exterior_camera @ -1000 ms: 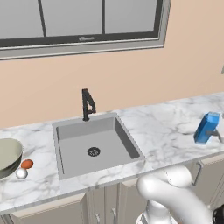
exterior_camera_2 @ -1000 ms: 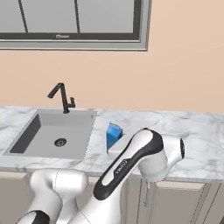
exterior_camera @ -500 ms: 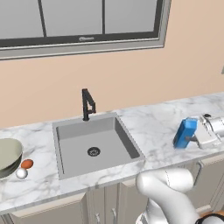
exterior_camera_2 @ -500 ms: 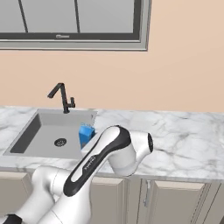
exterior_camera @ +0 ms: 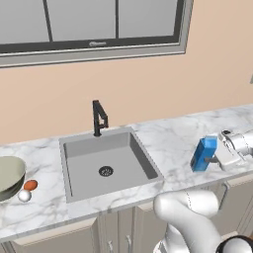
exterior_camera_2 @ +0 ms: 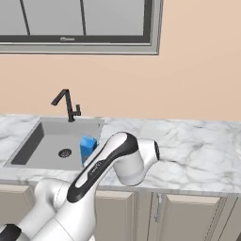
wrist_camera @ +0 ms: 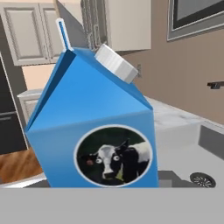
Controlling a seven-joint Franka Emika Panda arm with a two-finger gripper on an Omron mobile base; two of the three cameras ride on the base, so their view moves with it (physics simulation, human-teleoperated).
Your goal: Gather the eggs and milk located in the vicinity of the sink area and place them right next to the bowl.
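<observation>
Our hand [exterior_camera: 213,160] is clamping the blue rectangular milk carton [exterior_camera: 203,153] in the left base view, holding it over the marbled white worktop [exterior_camera: 168,141], right of the grey square sink [exterior_camera: 105,158]. In the right base view we are seeing the carton [exterior_camera_2: 87,148] overlapping the right part of the basin. In the hand view its white cap [wrist_camera: 116,63] is tilting.

open counter [exterior_camera: 168,141] between faucet [exterior_camera: 99,117] and held milk [exterior_camera: 204,153]

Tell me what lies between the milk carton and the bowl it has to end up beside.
The milk, held by the gripper, is right of the sink; the bowl sits at the far left. The open basin and the black faucet at its back edge lie between. The eggs rest beside the bowl.
</observation>
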